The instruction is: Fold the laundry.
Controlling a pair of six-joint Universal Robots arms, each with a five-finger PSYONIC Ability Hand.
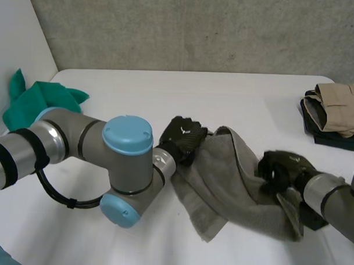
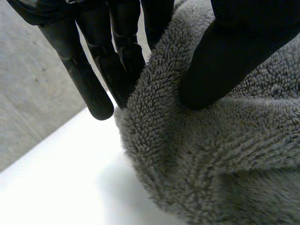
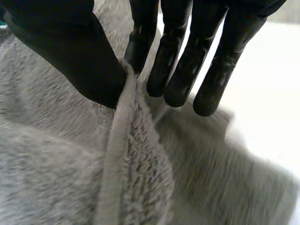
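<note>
towel (image 1: 230,186) on table (image 1: 166,103), folded clothes (image 1: 338,109) to its right.

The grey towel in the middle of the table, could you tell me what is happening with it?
Both robot hands hold the grey towel. The left hand pinches a fold at one end between thumb and fingers; the right hand pinches the hemmed edge at the other. The towel lies rumpled on the white table, not yet folded. A green cloth lies at the far left, and folded clothes sit at the far right.
</note>
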